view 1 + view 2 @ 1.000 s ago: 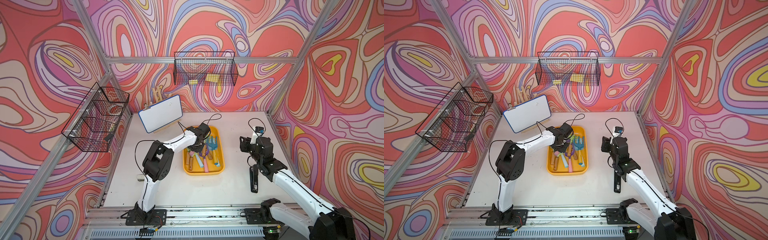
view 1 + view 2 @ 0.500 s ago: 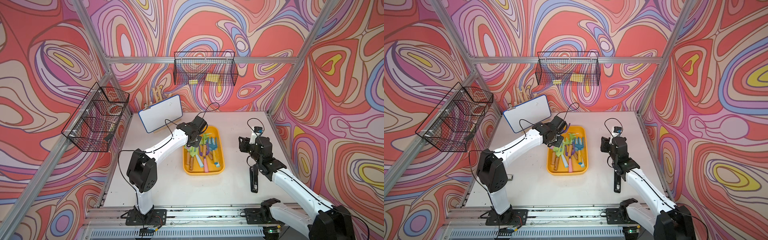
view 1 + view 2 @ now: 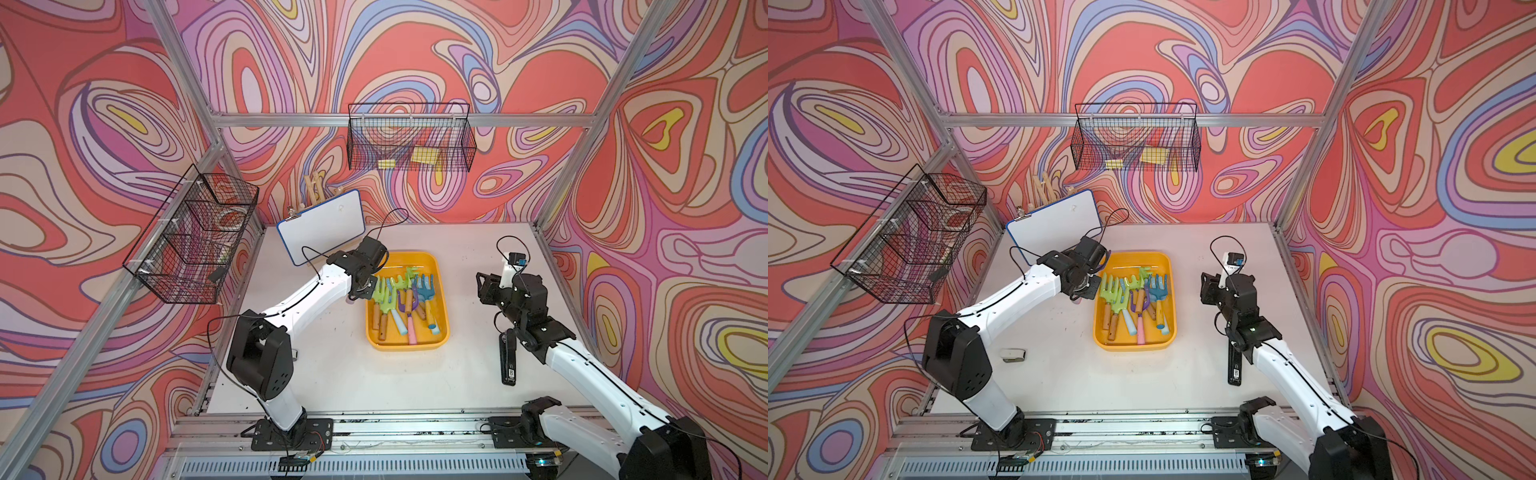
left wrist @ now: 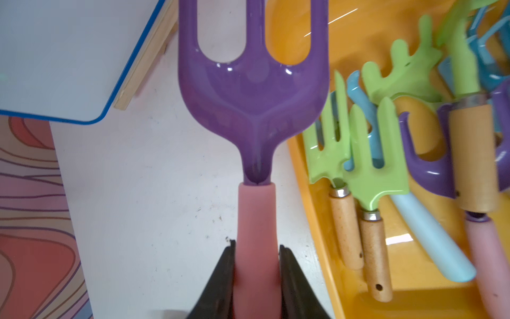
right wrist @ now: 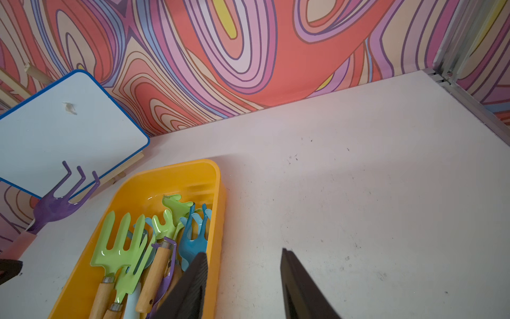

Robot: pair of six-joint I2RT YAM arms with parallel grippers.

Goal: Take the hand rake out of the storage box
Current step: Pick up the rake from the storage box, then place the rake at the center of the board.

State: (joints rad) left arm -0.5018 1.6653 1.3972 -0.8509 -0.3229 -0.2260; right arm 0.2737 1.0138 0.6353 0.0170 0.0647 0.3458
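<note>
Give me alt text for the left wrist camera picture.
The left gripper clamps the pink handle of a purple hand rake above the white table, beside the yellow storage box of other garden tools.

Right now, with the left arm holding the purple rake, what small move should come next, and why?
Probably lower the rake onto the bare table beside the box. The left fingers grip its pink handle, and that handle hangs over the table, outside the box, so setting it down there looks like the safe finish.
</note>
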